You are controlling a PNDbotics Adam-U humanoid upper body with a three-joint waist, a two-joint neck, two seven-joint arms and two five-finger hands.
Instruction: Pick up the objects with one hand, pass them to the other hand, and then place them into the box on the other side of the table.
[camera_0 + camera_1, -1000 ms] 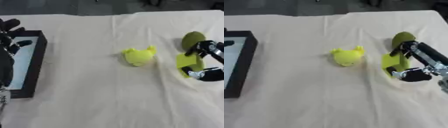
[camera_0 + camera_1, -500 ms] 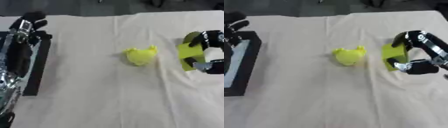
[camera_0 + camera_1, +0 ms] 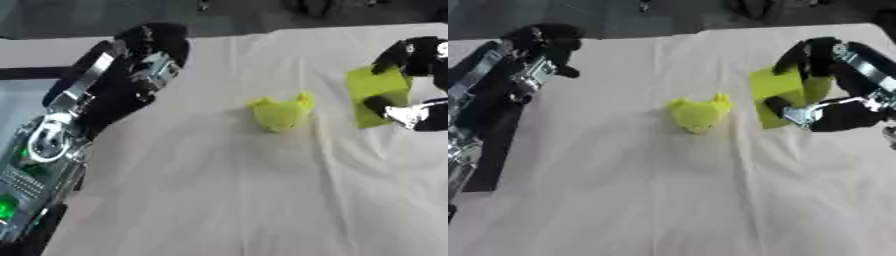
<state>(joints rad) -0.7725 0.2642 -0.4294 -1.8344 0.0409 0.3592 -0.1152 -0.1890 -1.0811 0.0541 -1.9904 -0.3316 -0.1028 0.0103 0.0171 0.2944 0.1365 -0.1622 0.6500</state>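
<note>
The right hand (image 3: 833,95) holds a yellow-green block (image 3: 785,95) at the right side of the table, with the fingers curled over its top edge and the thumb under its lower edge. A yellow-green soft toy (image 3: 696,113) lies on the cream tablecloth (image 3: 667,200) near the middle, apart from both hands. The left hand (image 3: 144,60) hangs above the left side of the table with its fingers curled and holds nothing. The dark box (image 3: 487,150) is under the left arm.

The right robot hand (image 3: 824,95) pinches a green block (image 3: 776,95), beside a yellow-green toy (image 3: 697,113) on the cloth.
</note>
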